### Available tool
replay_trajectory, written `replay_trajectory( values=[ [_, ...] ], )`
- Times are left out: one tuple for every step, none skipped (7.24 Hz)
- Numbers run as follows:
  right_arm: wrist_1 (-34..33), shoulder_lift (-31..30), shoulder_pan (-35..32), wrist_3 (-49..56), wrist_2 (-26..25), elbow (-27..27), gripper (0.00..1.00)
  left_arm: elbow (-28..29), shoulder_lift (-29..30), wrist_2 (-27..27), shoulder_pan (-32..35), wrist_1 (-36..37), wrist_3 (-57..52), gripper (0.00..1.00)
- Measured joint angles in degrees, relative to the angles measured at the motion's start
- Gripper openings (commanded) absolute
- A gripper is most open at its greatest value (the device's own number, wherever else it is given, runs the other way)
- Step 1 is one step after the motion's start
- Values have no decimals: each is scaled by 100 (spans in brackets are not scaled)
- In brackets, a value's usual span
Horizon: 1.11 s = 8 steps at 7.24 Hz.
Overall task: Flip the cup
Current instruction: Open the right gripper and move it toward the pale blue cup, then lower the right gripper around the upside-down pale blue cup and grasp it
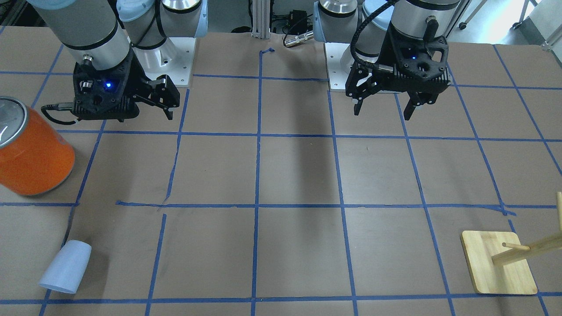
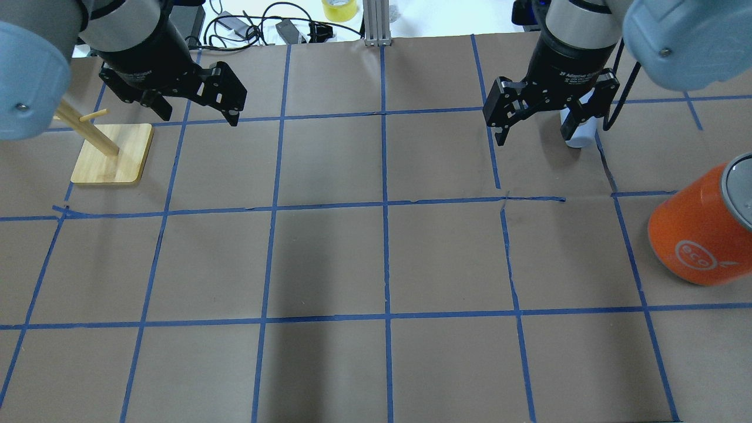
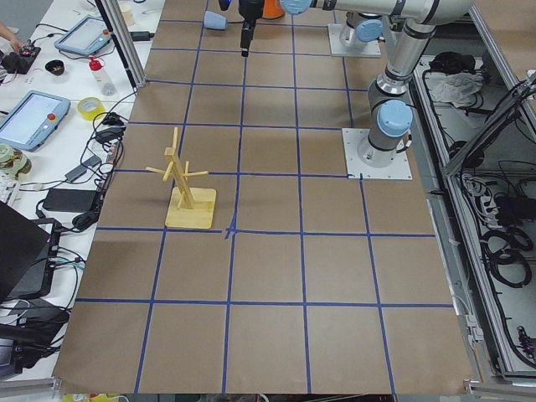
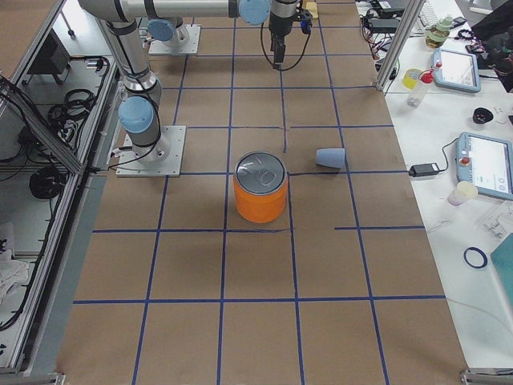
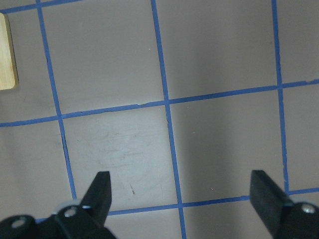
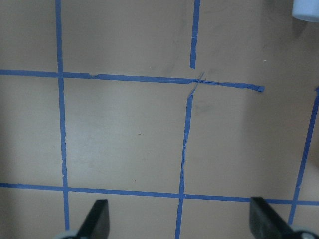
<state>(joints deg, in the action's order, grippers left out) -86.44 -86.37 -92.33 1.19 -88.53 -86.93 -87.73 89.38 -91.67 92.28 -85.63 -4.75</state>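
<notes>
One cup (image 1: 66, 266), one can (image 1: 33, 153) and one rack (image 1: 496, 263) lie before you; the left gripper (image 5: 182, 186) and right gripper (image 6: 179, 219) both gape wide, empty.

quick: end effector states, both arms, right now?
Left end effector: open, holding nothing.
Right end effector: open, holding nothing.

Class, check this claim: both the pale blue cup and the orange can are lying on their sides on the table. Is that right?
Not quite. The cup does lie on its side, but the orange can stands upright with its metal lid facing up. The exterior right view shows this most clearly.
</notes>
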Motion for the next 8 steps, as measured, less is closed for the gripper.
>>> replay_trajectory(
  values=[
    [0, -2, 26, 1, 1, -1, 100, -15, -2, 0, 0, -2, 0, 100],
    [5, -3, 68, 2, 8, -4, 100, -38, -9, -2, 0, 0, 2, 100],
    [-4, -3, 101, 16, 22, -5, 100, -49, -13, -6, 0, 1, 6, 100],
    [-15, -3, 126, 26, 31, -2, 100, -50, -18, -12, 0, -4, 10, 100],
    [-34, -3, 157, 14, 46, 2, 100, -51, -27, -20, 0, -22, 14, 100],
    [-51, 3, 225, 14, 49, 4, 100, -51, -41, -27, 0, -48, 32, 100],
    [-51, 11, 365, 40, 35, 3, 100, -51, -56, -32, 0, -78, 70, 100],
    [-65, 16, 544, 84, 28, 2, 100, -51, -64, -34, 0, -99, 98, 100]
  ],
)
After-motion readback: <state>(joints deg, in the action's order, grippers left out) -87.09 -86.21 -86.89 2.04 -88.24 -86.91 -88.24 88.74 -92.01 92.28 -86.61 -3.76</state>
